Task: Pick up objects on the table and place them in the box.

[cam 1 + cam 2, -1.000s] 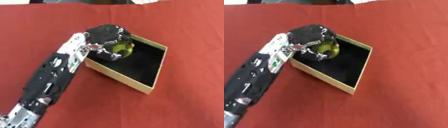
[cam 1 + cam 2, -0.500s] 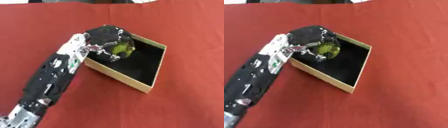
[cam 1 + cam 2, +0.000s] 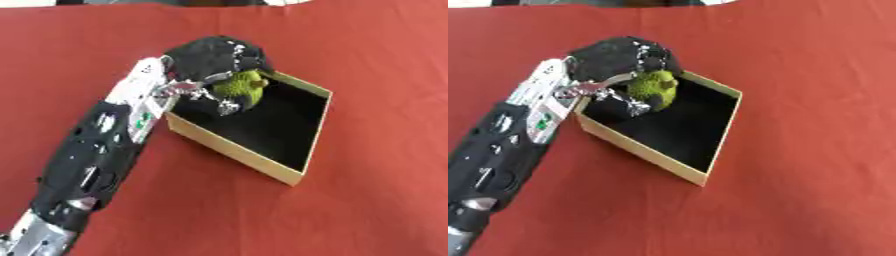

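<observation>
A tan cardboard box (image 3: 234,151) with a black inside lies askew on the red table. My left hand (image 3: 210,57) reaches in from the lower left and hovers over the box's far left corner. Its fingers and thumb are curled round a bumpy yellow-green object (image 3: 241,88), which hangs above the box's black floor. The underside of the object is hidden by the thumb. My right hand shows in neither view.
The red tablecloth (image 3: 376,60) stretches all round the box. A pale strip (image 3: 579,2) runs along the far edge of the table.
The left hand with the yellow-green object has stayed over the box's far left corner, shifting only slightly.
</observation>
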{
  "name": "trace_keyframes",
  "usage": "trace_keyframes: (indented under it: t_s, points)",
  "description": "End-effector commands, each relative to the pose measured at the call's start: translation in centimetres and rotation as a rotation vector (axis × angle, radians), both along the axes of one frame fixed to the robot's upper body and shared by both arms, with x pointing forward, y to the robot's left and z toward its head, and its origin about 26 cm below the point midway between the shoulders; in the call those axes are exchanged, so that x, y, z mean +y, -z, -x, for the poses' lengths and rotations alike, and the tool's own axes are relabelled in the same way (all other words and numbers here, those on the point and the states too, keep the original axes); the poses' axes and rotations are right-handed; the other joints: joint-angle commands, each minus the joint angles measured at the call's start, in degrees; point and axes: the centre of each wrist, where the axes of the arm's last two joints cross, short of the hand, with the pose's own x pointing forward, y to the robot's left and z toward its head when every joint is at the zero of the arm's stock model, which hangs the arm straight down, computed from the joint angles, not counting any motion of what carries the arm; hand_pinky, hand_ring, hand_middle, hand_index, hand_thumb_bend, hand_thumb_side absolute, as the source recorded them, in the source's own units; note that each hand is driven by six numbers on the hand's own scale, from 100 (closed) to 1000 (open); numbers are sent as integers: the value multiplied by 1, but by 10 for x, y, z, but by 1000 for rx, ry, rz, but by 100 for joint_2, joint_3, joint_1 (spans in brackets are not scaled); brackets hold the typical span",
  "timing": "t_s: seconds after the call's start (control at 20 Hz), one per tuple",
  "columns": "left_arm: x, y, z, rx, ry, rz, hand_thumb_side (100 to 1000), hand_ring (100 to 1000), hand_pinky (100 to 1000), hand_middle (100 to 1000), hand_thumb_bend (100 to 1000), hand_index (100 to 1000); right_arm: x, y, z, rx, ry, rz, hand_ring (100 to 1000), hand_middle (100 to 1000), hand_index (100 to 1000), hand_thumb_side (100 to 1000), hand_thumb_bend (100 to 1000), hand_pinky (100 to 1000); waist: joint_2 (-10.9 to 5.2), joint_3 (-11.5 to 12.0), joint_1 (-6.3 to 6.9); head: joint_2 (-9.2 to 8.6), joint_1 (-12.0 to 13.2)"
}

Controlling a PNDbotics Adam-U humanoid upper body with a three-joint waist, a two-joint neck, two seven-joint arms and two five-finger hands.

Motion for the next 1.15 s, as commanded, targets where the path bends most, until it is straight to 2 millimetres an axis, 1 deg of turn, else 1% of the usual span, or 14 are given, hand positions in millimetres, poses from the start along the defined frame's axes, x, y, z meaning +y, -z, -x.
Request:
trace_keyframes:
  t_s: [0.05, 0.25, 0.3, 0.45, 0.55, 0.6, 0.7, 0.8, 0.85, 0.95, 1.05, 1.1, 1.15]
  points:
    - [10, -36, 10, -93, 6, 99, 100, 755, 708, 702, 185, 844, -3, -10, 6, -42, 16, 16, 710, 607, 768, 547, 128, 769, -156, 2, -29, -63, 6]
    - [24, -62, 26, -173, 10, 254, 100, 744, 706, 684, 151, 836, -4, -10, 6, -43, 20, 14, 710, 606, 768, 548, 128, 769, -160, 16, -37, -73, -10]
    - [30, -65, 30, -187, 7, 293, 103, 735, 704, 669, 111, 832, -4, -10, 6, -43, 22, 13, 710, 607, 768, 547, 128, 769, -159, 27, -40, -76, -23]
    - [53, -71, 41, -222, -22, 418, 136, 717, 701, 644, 100, 821, -6, -9, 6, -45, 29, 10, 710, 606, 768, 547, 128, 769, -148, 63, -50, -98, -78]
    - [71, -71, 48, -239, -50, 502, 153, 704, 693, 627, 100, 815, -7, -9, 7, -45, 39, 9, 710, 606, 768, 547, 128, 769, -135, 103, -59, -117, -148]
    - [75, -69, 51, -242, -57, 537, 195, 705, 698, 628, 100, 819, -8, -9, 7, -44, 42, 6, 710, 606, 767, 547, 129, 768, -127, 118, -67, -124, -182]
    - [79, -67, 56, -241, -58, 595, 202, 694, 689, 616, 100, 813, -7, -8, 6, -44, 37, 2, 710, 606, 767, 547, 129, 768, -111, 128, -90, -136, -229]
    - [84, -65, 61, -241, -63, 654, 257, 681, 688, 603, 100, 805, -6, -8, 6, -45, 35, 2, 709, 606, 767, 547, 129, 768, -95, 135, -114, -139, -293]
    - [90, -64, 64, -242, -75, 689, 260, 680, 688, 602, 100, 804, -7, -8, 6, -46, 41, 1, 709, 606, 767, 547, 129, 768, -87, 149, -125, -132, -346]
    - [103, -62, 71, -255, -102, 762, 311, 666, 688, 588, 100, 791, -10, -8, 7, -48, 53, 0, 709, 606, 767, 547, 129, 768, -75, 173, -135, -110, -449]
    - [117, -60, 79, -271, -131, 840, 382, 662, 689, 584, 100, 788, -12, -8, 7, -51, 65, -4, 709, 606, 767, 547, 129, 768, -68, 198, -141, -102, -532]
    - [125, -60, 84, -283, -147, 880, 435, 663, 692, 585, 100, 788, -12, -8, 7, -53, 69, -7, 709, 606, 767, 547, 133, 768, -64, 203, -141, -104, -557]
    - [133, -59, 88, -294, -167, 916, 456, 665, 694, 587, 100, 790, -13, -8, 8, -54, 73, -9, 709, 606, 767, 547, 135, 768, -58, 213, -143, -105, -588]
